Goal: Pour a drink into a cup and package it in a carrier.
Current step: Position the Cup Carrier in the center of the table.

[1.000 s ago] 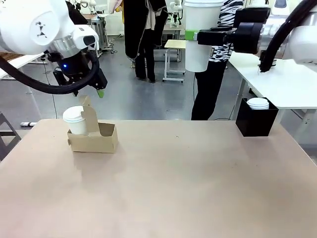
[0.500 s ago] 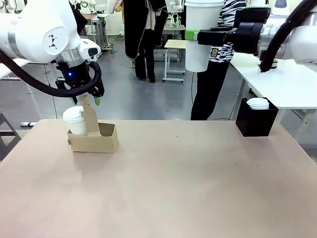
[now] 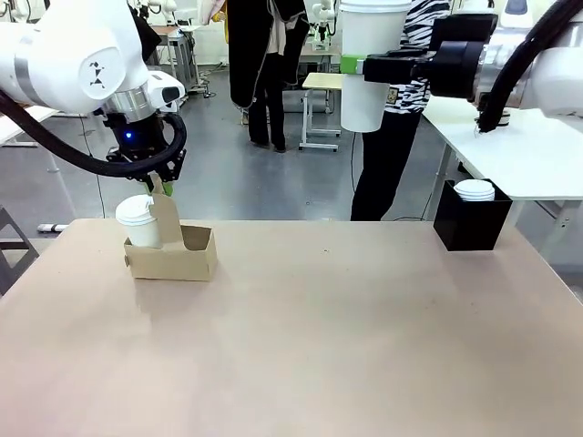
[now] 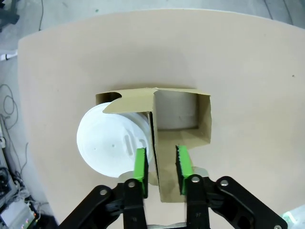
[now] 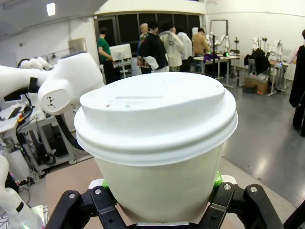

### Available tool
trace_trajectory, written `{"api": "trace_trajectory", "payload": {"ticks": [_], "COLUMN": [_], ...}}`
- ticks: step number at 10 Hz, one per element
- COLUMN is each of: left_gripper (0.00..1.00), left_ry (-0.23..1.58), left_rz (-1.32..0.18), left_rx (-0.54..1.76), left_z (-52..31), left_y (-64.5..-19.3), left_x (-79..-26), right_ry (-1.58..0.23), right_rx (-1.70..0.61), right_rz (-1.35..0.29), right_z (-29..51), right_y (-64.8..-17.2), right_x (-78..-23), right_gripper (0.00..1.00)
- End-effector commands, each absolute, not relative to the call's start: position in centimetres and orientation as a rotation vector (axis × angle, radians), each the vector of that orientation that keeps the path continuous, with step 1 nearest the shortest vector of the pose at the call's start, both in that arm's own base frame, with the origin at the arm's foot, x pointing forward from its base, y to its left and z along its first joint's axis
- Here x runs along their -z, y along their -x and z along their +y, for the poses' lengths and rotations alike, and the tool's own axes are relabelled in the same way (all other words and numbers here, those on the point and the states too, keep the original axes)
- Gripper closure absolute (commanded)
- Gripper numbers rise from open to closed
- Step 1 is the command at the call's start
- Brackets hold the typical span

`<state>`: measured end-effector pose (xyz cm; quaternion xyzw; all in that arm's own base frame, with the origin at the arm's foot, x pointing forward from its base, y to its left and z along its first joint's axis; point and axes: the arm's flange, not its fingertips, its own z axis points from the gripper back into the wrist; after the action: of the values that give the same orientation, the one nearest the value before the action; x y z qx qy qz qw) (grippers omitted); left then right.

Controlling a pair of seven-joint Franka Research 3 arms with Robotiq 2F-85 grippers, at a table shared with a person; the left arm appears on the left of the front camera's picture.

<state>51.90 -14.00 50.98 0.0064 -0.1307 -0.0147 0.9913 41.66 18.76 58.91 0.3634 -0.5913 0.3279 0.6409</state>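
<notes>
Left gripper (image 4: 161,155) points straight down, apparently pinching the carrier (image 4: 204,119) handle; right gripper (image 3: 364,66), raised level, clasps the cup (image 3: 367,100).

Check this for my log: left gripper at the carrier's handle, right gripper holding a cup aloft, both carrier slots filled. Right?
Not quite: the left wrist view shows one slot of the carrier holding a lidded cup, the other empty. The rest stands: left gripper at the handle, right gripper holding a second cup aloft.
</notes>
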Motion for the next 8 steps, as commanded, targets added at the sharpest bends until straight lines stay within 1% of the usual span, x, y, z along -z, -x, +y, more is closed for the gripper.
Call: {"api": "trace_trajectory", "payload": {"ticks": [1,3,4,5,8], "left_gripper": [1.00,1.00,1.00,1.00,1.00], "left_ry": [-0.027,-0.024,-0.032,-0.013,-0.013], "left_rz": [-0.249,-0.242,-0.218,-0.252,-0.252], "left_rx": [-0.008,-0.012,-0.051,0.016,0.016], "left_z": [-13.88,-13.93,-13.95,-13.88,-13.88], "left_y": [-52.27,-52.25,-52.48,-51.98,-51.98], "left_x": [-51.15,-50.99,-51.10,-50.65,-50.65], "right_ry": [-0.832,-0.832,-0.832,-0.832,-0.832], "right_rx": [-0.748,-0.748,-0.748,-0.748,-0.748], "right_rz": [-1.374,-1.374,-1.374,-1.374,-1.374], "right_z": [19.17,19.17,19.17,19.17,19.17], "right_y": [-41.96,-41.96,-41.96,-41.96,-41.96], "right_x": [-59.33,-59.33,-59.33,-59.33,-59.33], "right_gripper": [0.19,0.19,0.19,0.19,0.19]}}
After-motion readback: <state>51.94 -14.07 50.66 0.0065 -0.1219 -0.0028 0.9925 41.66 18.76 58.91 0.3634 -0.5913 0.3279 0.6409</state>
